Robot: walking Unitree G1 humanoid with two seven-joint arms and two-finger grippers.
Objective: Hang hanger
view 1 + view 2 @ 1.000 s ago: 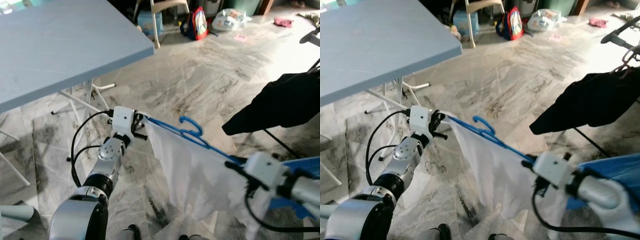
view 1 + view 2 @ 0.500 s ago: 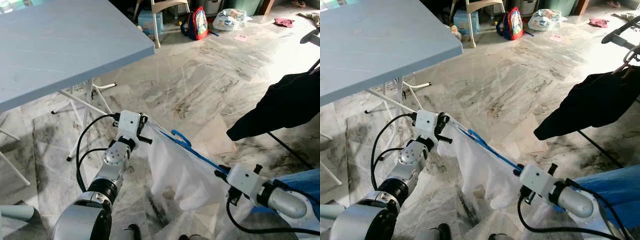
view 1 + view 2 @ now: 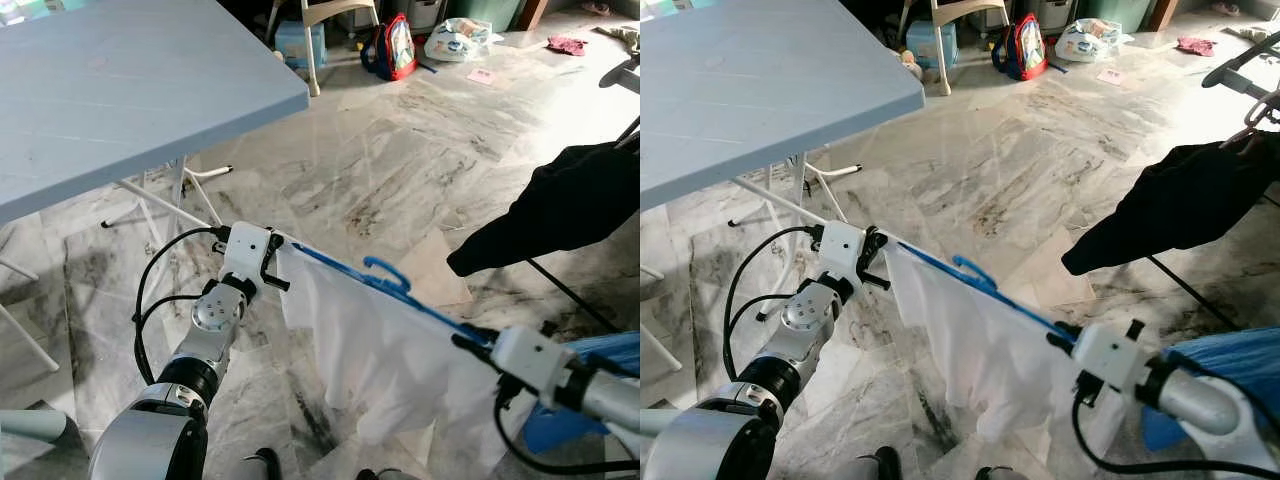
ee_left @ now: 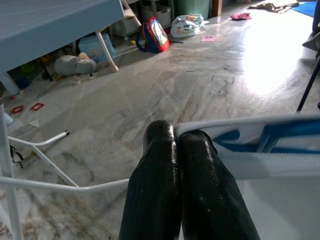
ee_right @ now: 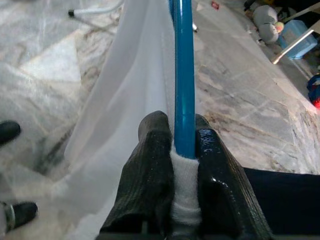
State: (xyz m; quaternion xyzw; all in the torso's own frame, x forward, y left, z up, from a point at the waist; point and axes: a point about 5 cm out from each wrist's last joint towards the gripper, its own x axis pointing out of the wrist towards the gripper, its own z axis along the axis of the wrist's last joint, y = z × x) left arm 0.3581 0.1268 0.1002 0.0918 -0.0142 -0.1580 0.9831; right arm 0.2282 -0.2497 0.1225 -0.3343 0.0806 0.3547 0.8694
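Observation:
A blue plastic hanger (image 3: 345,268) carries a white garment (image 3: 380,360) and stretches low over the marble floor between both arms, its hook (image 3: 385,268) pointing up. My left gripper (image 3: 272,255) is shut on the garment's strap, beside the hanger's left end; the left wrist view has the black fingers (image 4: 200,170) pressed together with the strap and blue hanger (image 4: 285,132) beside them. My right gripper (image 3: 470,338) is shut on the right end; in the right wrist view its fingers (image 5: 150,165) clamp the blue bar (image 5: 183,75) over white cloth.
A black garment (image 3: 560,205) hangs from a rack (image 3: 1240,70) at the right. A grey-blue folding table (image 3: 120,90) stands at the left, its white legs (image 3: 170,200) near my left arm. A backpack (image 3: 397,45), bags and a chair lie far back. Blue cloth (image 3: 605,350) is by my right arm.
The hanger dipped half a second ago and is now lifted again and pulled taut. My right gripper has moved to the right with it.

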